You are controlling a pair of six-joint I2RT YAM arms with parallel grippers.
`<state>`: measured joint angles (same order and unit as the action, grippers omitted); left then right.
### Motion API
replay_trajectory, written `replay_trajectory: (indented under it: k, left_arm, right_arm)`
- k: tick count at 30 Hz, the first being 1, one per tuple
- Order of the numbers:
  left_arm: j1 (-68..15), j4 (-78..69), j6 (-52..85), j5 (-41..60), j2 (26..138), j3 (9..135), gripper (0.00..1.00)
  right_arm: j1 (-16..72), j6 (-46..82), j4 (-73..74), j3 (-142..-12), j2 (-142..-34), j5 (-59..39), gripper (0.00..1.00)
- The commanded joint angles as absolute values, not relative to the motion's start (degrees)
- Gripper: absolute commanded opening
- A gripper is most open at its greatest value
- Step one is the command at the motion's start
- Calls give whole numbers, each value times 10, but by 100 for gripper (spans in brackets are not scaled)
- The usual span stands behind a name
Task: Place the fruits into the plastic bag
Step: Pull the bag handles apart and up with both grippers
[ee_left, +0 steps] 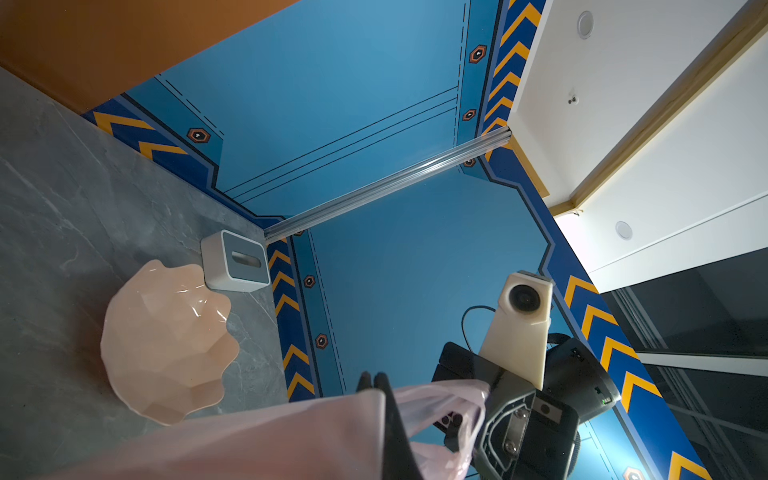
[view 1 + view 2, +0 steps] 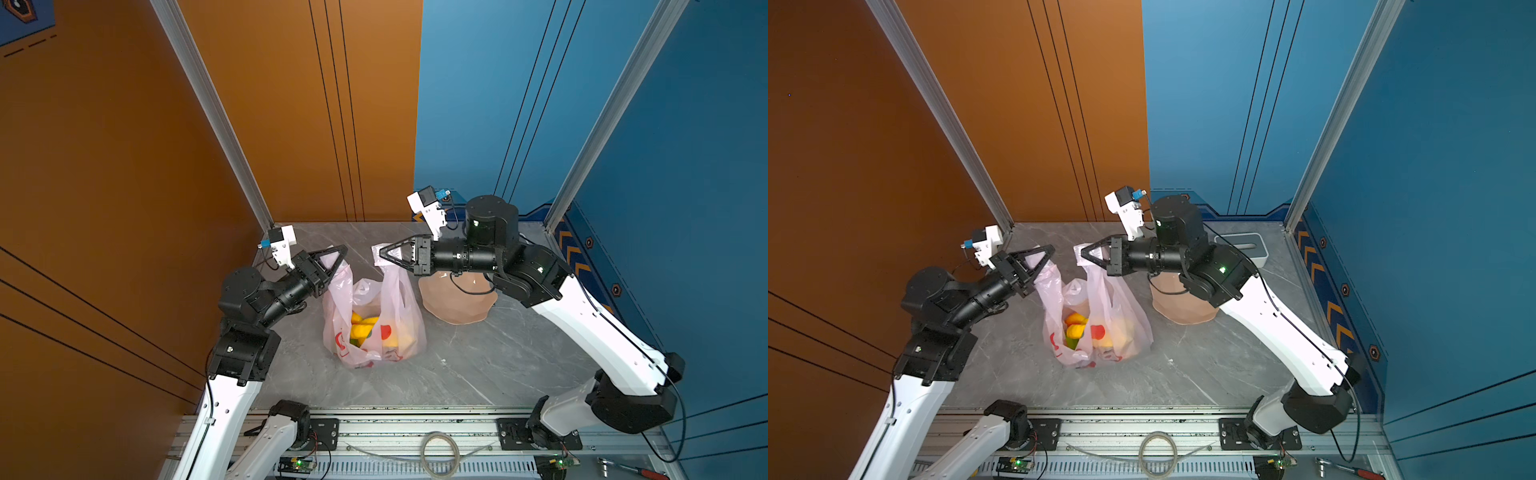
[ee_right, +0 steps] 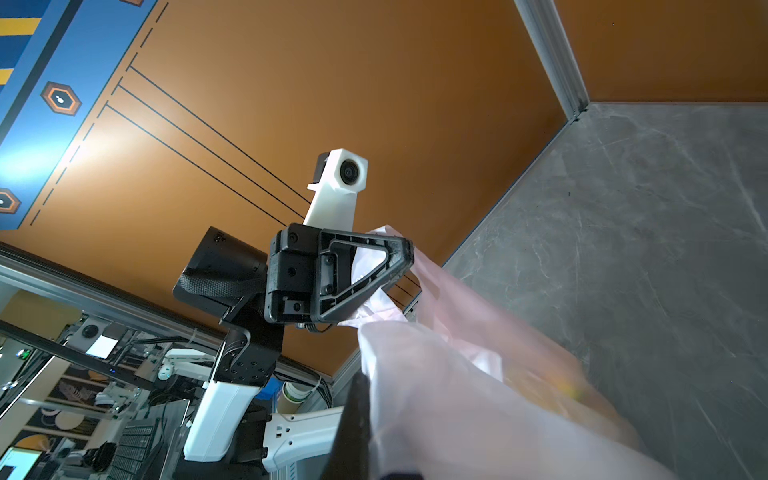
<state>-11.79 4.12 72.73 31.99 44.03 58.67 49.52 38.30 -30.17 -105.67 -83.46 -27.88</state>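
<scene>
Between the two tools hangs the plastic bag (image 2: pixel 409 320), thin crinkly see-through pink film with red printed marks low on its front. The left tool (image 2: pixel 343 249) is clamped shut on one loop handle (image 2: pixel 338 279), and you can see pink film bunched up inside its black triangular finger frame. The right tool (image 2: pixel 381 252) does the same, closed tight on the other handle (image 2: pixel 392 272), with a little tab of plastic poking past its tip. The two tips point at each other with a gap between them, so the handles are pulled up and apart and the bag's mouth gapes open below them.

Down inside the bag, under both tools, sit the fruits (image 2: pixel 360 328): glossy rounded lumps, mostly yellow and orange with a bit of green. I can't sort out which fruit is which through the film. The bag's bottom sags down at the grey marbled counter (image 2: pixel 478 365), but I can't tell if it's resting or just off it.

Under the right tool's wrist is a peach bowl (image 2: pixel 453 305), faceted, with a wavy scalloped rim, apart from the bag. Just beside it, further out from the left tool, is a white-and-grey slotted box (image 1: pixel 237 262) with rounded corners.
</scene>
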Motion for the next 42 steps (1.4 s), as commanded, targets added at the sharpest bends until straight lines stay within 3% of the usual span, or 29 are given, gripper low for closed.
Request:
replay_trajectory:
  k: [1,10,26,33,42]
  left_arm:
    - [-130,31,726,316,442,562,0]
    - [-150,-22,713,323,540,550,0]
    - [-153,-144,702,356,832,675,0]
    - [-157,-153,704,366,860,687,0]
    - [-146,-153,707,378,834,716,0]
  right_arm:
    - [485,368,-287,-1003,-801,-226,0]
    - [409,382,-254,-917,-828,-244,0]
    - [281,391,-154,-984,-996,-283,0]
    - [267,401,-150,-1016,-1026,-299,0]
    - [262,382,-143,-1016,-962,-272,0]
